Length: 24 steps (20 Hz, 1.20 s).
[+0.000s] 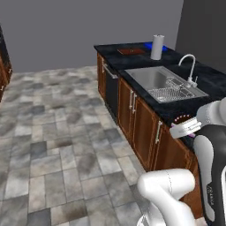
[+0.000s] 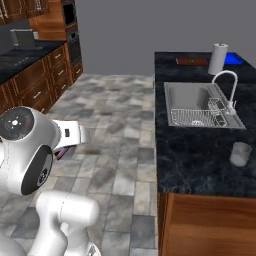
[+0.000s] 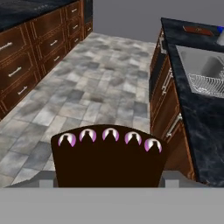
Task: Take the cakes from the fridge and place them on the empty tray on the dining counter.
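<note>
I am gripping one dark brown cake slice (image 3: pixel 108 159) between my two fingers, my gripper (image 3: pixel 108 181) closed around its wide sides; five pink-white dabs are lining its top edge. Just past it, the black counter (image 2: pixel 200 165) is stretching away, carrying one clear glass (image 2: pixel 240 153), then one sink (image 2: pixel 192 97) with one wire rack (image 2: pixel 197 116) and one curved faucet (image 2: pixel 226 90). At the far end one paper towel roll (image 2: pixel 217 58) is standing between one reddish-brown board (image 2: pixel 191 61) and one blue tray (image 2: pixel 233 59).
</note>
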Available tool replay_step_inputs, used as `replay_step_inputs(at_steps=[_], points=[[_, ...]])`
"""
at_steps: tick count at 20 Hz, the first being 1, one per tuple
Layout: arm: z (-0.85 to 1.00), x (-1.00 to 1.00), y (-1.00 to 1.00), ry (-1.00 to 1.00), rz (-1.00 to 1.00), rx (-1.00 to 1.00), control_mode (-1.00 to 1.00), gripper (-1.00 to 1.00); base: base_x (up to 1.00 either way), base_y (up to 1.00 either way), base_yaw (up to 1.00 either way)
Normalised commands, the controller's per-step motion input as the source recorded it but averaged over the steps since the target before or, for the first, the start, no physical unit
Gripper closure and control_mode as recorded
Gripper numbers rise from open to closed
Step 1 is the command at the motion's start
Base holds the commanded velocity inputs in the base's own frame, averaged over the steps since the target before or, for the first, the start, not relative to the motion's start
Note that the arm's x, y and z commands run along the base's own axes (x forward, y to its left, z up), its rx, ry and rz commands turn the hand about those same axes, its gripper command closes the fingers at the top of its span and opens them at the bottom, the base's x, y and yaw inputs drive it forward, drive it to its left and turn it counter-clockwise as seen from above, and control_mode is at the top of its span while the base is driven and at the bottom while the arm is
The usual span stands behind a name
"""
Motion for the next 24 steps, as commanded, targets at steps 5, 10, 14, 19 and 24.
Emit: replay_step_inputs(at_steps=[5, 10, 14, 19, 24], points=[[0.0, 0.0, 0.0, 0.0, 0.0, 0.0, 1.0, 1.0, -0.47, 0.0, -0.21], [0.0, 0.0, 0.0, 0.0, 0.0, 0.0, 1.0, 1.0, -0.52, -0.04, -0.19], [0.0, 0.0, 0.0, 0.0, 0.0, 0.0, 1.0, 1.0, -0.31, -0.24, -0.15], [0.0, 0.0, 0.0, 0.0, 0.0, 0.0, 1.0, 1.0, -0.08, -0.63, -0.04], [0.0, 0.0, 0.0, 0.0, 0.0, 0.0, 1.0, 1.0, -0.14, -0.83, -0.01]])
